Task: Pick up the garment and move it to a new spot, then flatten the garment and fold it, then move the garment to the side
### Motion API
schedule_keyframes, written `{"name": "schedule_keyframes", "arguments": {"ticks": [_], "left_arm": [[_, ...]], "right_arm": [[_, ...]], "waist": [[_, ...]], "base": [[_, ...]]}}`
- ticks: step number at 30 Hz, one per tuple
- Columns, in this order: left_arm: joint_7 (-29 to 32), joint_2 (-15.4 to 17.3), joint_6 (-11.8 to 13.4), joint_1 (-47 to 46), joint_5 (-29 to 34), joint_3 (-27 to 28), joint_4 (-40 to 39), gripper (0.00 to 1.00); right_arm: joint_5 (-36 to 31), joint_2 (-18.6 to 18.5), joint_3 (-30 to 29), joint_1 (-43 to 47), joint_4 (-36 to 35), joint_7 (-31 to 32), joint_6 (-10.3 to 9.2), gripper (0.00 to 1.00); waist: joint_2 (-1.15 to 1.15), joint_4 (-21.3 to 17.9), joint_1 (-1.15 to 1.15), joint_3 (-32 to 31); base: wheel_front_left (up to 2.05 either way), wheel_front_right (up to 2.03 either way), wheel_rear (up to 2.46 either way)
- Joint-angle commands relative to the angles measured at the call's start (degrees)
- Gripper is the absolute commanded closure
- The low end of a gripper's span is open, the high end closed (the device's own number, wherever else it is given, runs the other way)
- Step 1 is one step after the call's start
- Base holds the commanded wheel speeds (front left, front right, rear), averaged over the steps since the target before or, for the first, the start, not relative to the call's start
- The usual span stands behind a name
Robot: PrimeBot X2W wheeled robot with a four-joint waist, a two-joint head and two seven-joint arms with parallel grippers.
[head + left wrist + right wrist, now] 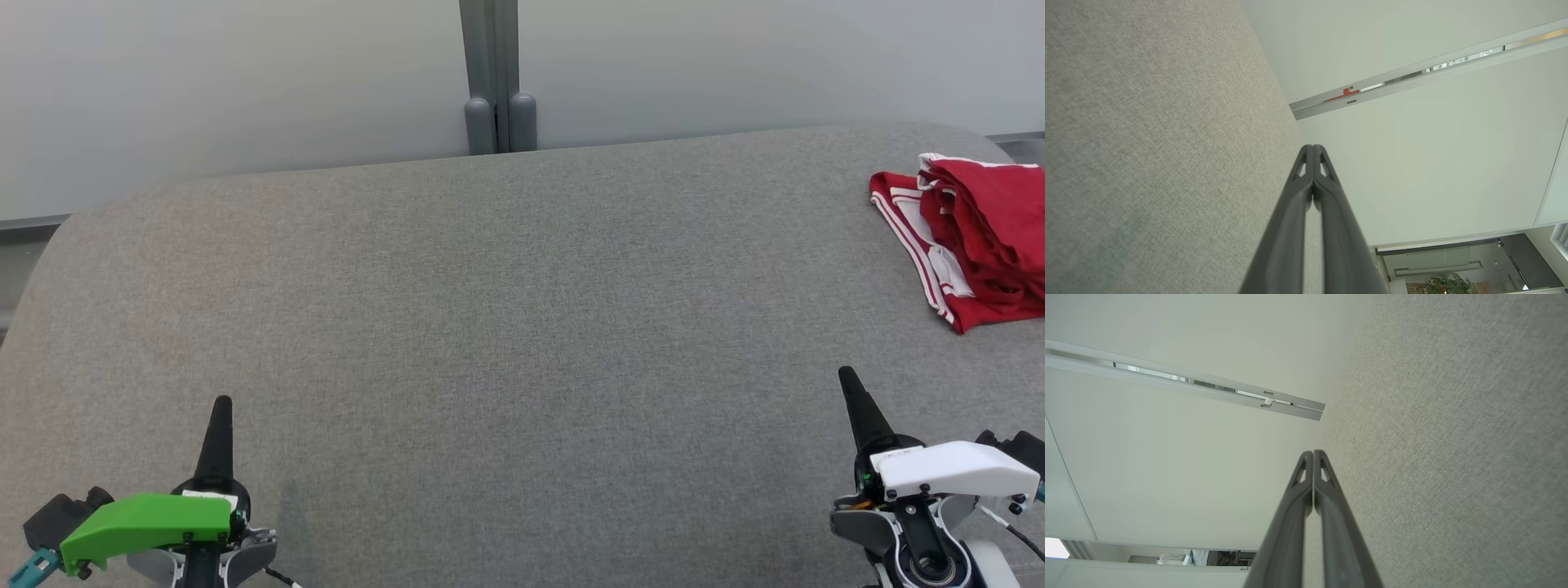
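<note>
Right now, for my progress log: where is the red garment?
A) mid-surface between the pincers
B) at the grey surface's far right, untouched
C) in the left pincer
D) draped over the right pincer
B: the red garment lies on the grey surface at its far right, apart from the shut right pincer.
</note>
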Motion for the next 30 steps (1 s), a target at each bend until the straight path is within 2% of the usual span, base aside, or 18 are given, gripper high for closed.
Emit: {"name": "schedule_keyframes", "arguments": {"ticks": [1, 30], "left_arm": [[0.4, 0.1, -0.3, -1.3, -1.5, 0.3, -0.5, 1.00], [3.7, -0.1, -1.0, -2.0, -13.6, 1.5, -1.1, 1.00]], "right_arm": [[1.4, 0.0, -0.3, -1.1, -0.1, 0.4, 0.05, 1.00], [13.7, 0.4, -2.0, -2.1, 0.4, 3.8, 0.04, 1.00]], "waist": [[0.00, 0.0, 0.00, 0.0], [0.00, -0.4, 0.00, -0.1]], "base": [[0.00, 0.00, 0.00], [0.00, 0.00, 0.00]]}}
